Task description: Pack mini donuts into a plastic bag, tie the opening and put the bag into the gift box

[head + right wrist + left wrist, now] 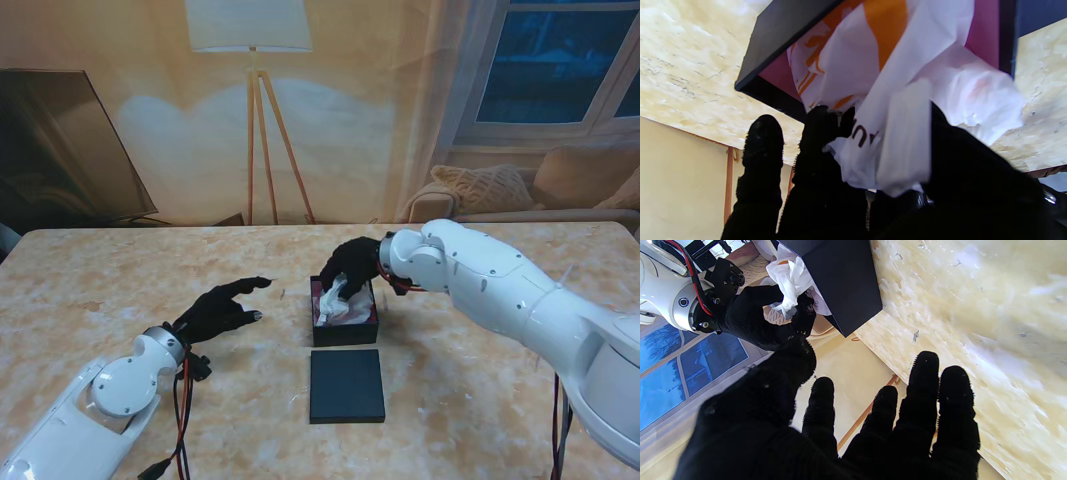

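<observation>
A black gift box (344, 331) with a pink lining (983, 36) stands open at the table's middle. The white plastic bag (340, 305) with orange print (887, 30) lies partly inside it. My right hand (350, 268) is over the box's far side, part open around the bag's top (873, 146); the same hand (756, 320) and bag (790, 276) show in the left wrist view. My left hand (222, 308) hovers open left of the box, fingers (923, 390) spread, holding nothing. No donuts are visible.
The box's flat black lid (346, 385) lies on the table just nearer to me than the box. A floor lamp (255, 120) stands behind the table's far edge. A sofa with cushions (490, 185) is at the back right.
</observation>
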Controlling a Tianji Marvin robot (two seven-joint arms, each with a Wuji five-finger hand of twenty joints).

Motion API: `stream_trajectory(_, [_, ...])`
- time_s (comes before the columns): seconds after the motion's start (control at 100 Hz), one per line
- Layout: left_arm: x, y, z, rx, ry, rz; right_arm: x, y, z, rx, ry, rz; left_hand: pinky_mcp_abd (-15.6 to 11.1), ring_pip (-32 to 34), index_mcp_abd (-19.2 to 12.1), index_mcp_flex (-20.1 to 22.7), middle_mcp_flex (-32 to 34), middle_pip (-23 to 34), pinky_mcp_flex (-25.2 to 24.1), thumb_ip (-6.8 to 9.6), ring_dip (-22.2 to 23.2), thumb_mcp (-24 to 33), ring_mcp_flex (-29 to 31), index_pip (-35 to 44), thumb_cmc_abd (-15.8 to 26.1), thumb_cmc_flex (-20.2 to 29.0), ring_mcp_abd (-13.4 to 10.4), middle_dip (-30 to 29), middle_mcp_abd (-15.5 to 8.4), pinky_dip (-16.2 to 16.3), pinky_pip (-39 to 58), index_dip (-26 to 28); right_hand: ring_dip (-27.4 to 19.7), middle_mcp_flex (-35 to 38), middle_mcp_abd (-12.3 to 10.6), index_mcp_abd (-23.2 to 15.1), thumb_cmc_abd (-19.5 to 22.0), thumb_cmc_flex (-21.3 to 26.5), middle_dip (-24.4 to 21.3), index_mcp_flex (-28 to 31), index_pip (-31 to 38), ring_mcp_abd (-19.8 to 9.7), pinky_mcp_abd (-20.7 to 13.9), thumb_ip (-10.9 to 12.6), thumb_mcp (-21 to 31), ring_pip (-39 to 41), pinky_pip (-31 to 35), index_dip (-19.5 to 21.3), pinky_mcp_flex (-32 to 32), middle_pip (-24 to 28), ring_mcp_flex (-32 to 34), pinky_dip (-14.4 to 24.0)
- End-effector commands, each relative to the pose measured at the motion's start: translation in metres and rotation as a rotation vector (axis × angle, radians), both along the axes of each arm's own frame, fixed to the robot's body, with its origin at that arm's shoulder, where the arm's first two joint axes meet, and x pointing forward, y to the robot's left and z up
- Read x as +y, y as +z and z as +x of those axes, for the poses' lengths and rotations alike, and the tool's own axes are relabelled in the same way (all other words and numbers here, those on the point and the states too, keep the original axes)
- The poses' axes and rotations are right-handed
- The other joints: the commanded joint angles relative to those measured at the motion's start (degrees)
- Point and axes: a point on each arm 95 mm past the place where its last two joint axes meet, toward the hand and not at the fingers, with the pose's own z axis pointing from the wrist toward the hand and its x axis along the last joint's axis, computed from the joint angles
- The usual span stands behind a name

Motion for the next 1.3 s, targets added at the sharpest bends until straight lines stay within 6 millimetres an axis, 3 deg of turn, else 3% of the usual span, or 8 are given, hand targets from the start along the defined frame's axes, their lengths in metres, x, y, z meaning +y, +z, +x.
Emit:
stream_trajectory(0.0, [-0.002, 0.001, -0.001, 0.007, -0.010, 0.001, 0.006, -0.008, -0.004, 0.029, 0.004, -0.003, 0.04, 0.70, 0.06, 1.16, -0.80, -1.01, -0.56, 1.05, 1.03, -0.11, -0.31, 0.05, 0.36, 0.23, 0.31, 0.27, -0.73, 1.23, 0.02, 0.03, -3.86, -3.59, 2.39, 2.48, -0.93, -1.60, -3.32, -3.68, -1.68, 0.70, 0.09, -0.84, -0.40, -4.50, -1.00, 0.50, -1.28, -3.67, -2.43, 0.27])
stream_trajectory(0.07, [-0.002, 0.001, -0.001, 0.007, -0.009, 0.002, 0.006, -0.010, -0.005, 0.051, -0.003, 0.017, 0.09, 0.70, 0.63, 1.09, -0.81, -1.02, -0.55, 1.07, 1.02, -0.08, -0.31, -0.17, 0.34, 0.25, 0.31, 0.27, -0.66, 1.24, 0.02, 0.00, -9.43, -7.71, 4.21, 7.53, 1.34, -4.03, -11.95, -5.06, -10.18, 2.47, 0.51, 1.04, 0.76, -10.74, -2.57, 3.45, -2.87, -6.54, -4.88, -0.86])
stream_trajectory(0.16, [-0.002, 0.001, -0.001, 0.007, -0.007, 0.003, 0.005, -0.012, -0.007, 0.097, -0.019, 0.044, 0.04, 0.70, 1.16, 1.07, -0.83, -1.03, -0.56, 1.08, 1.02, -0.03, -0.31, -0.42, 0.28, 0.27, 0.32, 0.27, -0.56, 1.23, 0.00, -0.03, -15.33, -11.44, 7.17, 11.70, 3.93, -6.87, -17.93, -6.20, -19.43, 5.27, 1.78, 6.96, 1.92, -18.28, -4.84, 9.99, -5.47, -10.45, -7.69, -2.74])
stream_trajectory(0.38, [-0.001, 0.001, -0.001, 0.004, -0.004, 0.008, 0.000, -0.014, -0.013, 0.148, -0.028, 0.084, 0.08, 0.67, 2.41, 0.92, -0.89, -1.08, -0.59, 1.13, 0.99, 0.17, -0.29, -1.12, -0.09, 0.35, 0.26, 0.26, -0.47, 1.21, -0.05, -0.16, -24.58, -17.56, 12.55, 17.10, 1.72, -8.89, -25.63, -10.64, -25.92, 10.06, 4.69, 6.86, 3.51, -31.94, -10.10, 9.17, -11.19, -17.88, -13.06, -8.16])
stream_trajectory(0.48, [0.000, 0.001, -0.001, 0.003, -0.004, 0.012, -0.003, -0.014, -0.015, 0.149, -0.028, 0.100, 0.08, 0.62, 2.59, 0.87, -0.95, -1.11, -0.59, 1.15, 0.96, 0.40, -0.38, -1.39, -0.25, 0.45, 0.17, 0.25, -0.51, 1.21, -0.05, -0.17, -26.37, -19.31, 13.84, 18.30, 0.17, -9.72, -27.29, -12.61, -27.96, 11.02, 5.37, 6.70, 4.69, -34.02, -10.77, 8.59, -12.72, -18.90, -14.70, -10.24])
stream_trajectory(1.0, [0.000, 0.001, -0.001, 0.001, -0.003, 0.022, -0.025, -0.004, -0.023, 0.140, -0.060, 0.176, 0.04, 0.69, 3.04, 0.77, -1.09, -1.12, -0.58, 1.11, 1.01, 1.91, -0.36, -1.86, -1.65, 0.54, -0.08, 0.27, -0.41, 1.16, -0.15, -0.03, -28.47, -24.45, 16.42, 15.79, -5.29, -15.53, -29.97, -18.45, -29.40, 13.30, 8.33, 5.55, 7.78, -36.61, -11.17, 7.98, -16.54, -21.65, -19.50, -13.16])
stream_trajectory(1.2, [0.001, 0.001, -0.001, -0.002, -0.005, 0.025, -0.031, 0.007, -0.026, 0.165, -0.094, 0.249, -0.05, 0.65, 3.14, 0.49, -1.31, -1.17, -0.60, 1.05, 1.00, 2.72, -0.51, -2.03, -2.50, 0.39, -0.24, 0.26, -0.47, 1.15, -0.19, -0.02, -28.99, -25.67, 16.57, 15.25, -6.95, -18.60, -30.57, -19.63, -30.08, 13.75, 9.42, 5.04, 8.41, -37.34, -11.44, 7.41, -17.76, -22.42, -20.70, -13.74])
stream_trajectory(1.29, [0.001, 0.002, -0.001, -0.003, -0.005, 0.024, -0.033, 0.009, -0.026, 0.176, -0.113, 0.296, -0.06, 0.68, 3.00, 0.38, -1.30, -1.15, -0.60, 0.99, 1.01, 2.85, -0.46, -2.10, -2.35, 0.14, -0.13, 0.27, -0.46, 1.15, -0.19, -0.02, -28.38, -24.27, 15.93, 12.63, -6.86, -19.27, -29.95, -19.14, -28.64, 13.07, 9.45, 4.65, 8.48, -36.23, -10.75, 7.99, -17.14, -21.42, -19.56, -13.66])
